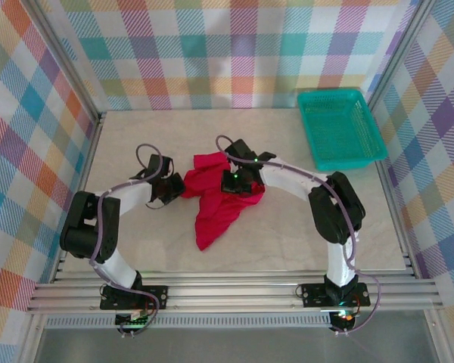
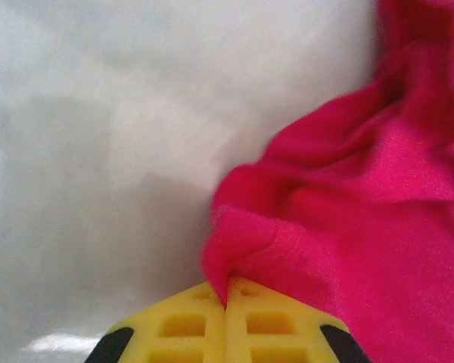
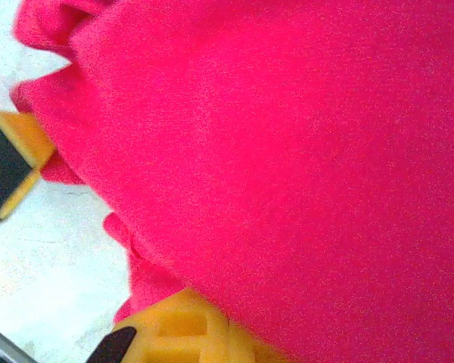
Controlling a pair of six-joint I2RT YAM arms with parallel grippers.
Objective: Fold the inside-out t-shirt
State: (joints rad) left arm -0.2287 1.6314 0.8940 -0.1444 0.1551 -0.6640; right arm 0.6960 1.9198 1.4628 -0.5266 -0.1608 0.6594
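1. Far strip of the table (image 1: pixel 159 132) is bare from the left wall (image 1: pixel 30 136) across to the basket (image 1: pixel 340 127) in the far right corner
2. The shirt (image 1: pixel 216 204) lies bunched mid-table, left arm (image 1: pixel 125 200) and right arm (image 1: pixel 303 181) close in at either side
3. Near strip in front of the shirt is open

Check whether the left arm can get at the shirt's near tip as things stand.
Probably yes, once freed: the left gripper is shut on the shirt's left edge and must let go first. Nothing lies on the table between it and that tip; the right gripper is off to the side.
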